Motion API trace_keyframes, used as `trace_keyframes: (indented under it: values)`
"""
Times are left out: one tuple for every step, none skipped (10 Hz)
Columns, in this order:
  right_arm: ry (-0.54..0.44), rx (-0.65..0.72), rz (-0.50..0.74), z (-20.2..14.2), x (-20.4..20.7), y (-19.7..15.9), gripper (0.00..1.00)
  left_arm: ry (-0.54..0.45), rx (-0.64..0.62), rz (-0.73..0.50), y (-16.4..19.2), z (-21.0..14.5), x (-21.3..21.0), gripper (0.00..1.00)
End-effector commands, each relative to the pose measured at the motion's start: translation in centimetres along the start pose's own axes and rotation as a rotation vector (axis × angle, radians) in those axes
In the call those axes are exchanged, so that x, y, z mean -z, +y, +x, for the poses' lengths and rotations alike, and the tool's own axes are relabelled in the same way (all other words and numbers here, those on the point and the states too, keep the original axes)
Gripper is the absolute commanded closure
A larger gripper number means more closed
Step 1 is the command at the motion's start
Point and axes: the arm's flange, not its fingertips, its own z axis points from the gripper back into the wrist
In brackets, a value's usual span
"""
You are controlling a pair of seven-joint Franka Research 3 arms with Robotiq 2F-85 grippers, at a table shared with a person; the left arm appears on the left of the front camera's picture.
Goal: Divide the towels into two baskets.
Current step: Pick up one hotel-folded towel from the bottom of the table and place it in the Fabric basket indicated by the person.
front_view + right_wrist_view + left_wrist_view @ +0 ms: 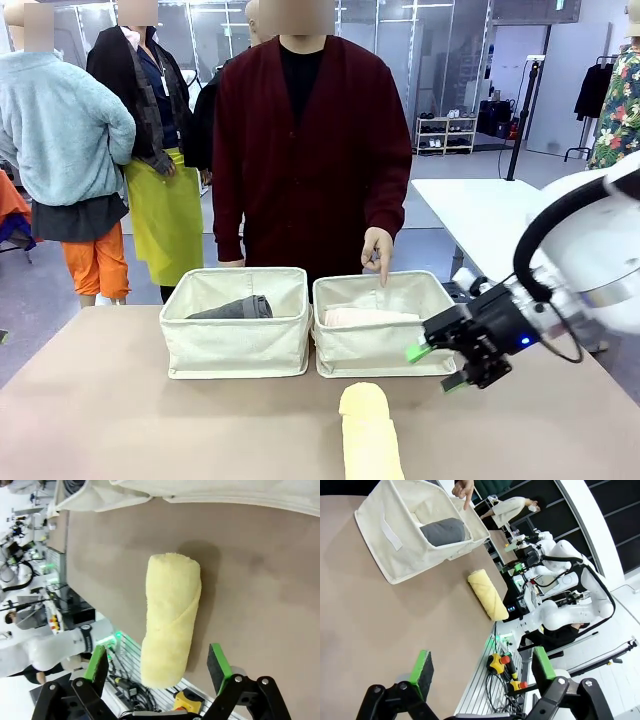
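Your right tool (pixel 436 367) is released and moving toward the yellow towel (pixel 370 435) on the tabletop (pixel 120 420), jaws not yet around the roll for a pick. The grey towel (pixel 232 308) and pink towel (pixel 368 317) already sit in separate baskets (pixel 240 345). Your left tool (pixel 482 672) is released too.

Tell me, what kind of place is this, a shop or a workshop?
Probably a robotics lab or test hall. A white robot arm works at the table, more such arms stand at another bench, and emergency-stop buttons sit at the table's edge. Clothes racks stand behind.
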Motion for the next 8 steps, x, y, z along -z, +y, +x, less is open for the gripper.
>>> trace_keyframes:
  values:
    - [-0.005,0.030,-0.079,-7.8,4.5,-0.7,0.00,0.005,-0.002,-0.001,-0.2,-0.3,-0.2,0.00]
    - [-0.001,0.028,-0.090,-8.0,5.7,-0.6,0.00,0.005,-0.002,-0.001,-0.2,-0.3,-0.2,0.00]
    - [-0.011,0.034,-0.136,-8.2,6.9,-0.7,0.00,0.005,-0.002,-0.001,-0.2,-0.3,-0.2,0.00]
    - [0.002,0.033,-0.154,-8.3,7.9,-0.7,0.00,0.005,-0.002,-0.001,-0.2,-0.3,-0.2,0.00]
    - [-0.008,0.035,-0.181,-8.4,8.4,-0.7,0.00,0.005,-0.002,-0.001,-0.2,-0.3,-0.2,0.00]
    - [0.004,0.037,-0.178,-8.6,8.7,-0.5,0.00,0.005,-0.002,-0.001,-0.2,-0.3,-0.2,0.00]
    - [0.008,0.031,-0.180,-8.8,9.5,-0.1,0.00,0.005,-0.002,-0.001,-0.2,-0.3,-0.2,0.00]
    - [0.015,0.025,-0.182,-8.9,10.0,0.2,0.00,0.005,-0.002,-0.001,-0.2,-0.3,-0.2,0.00]
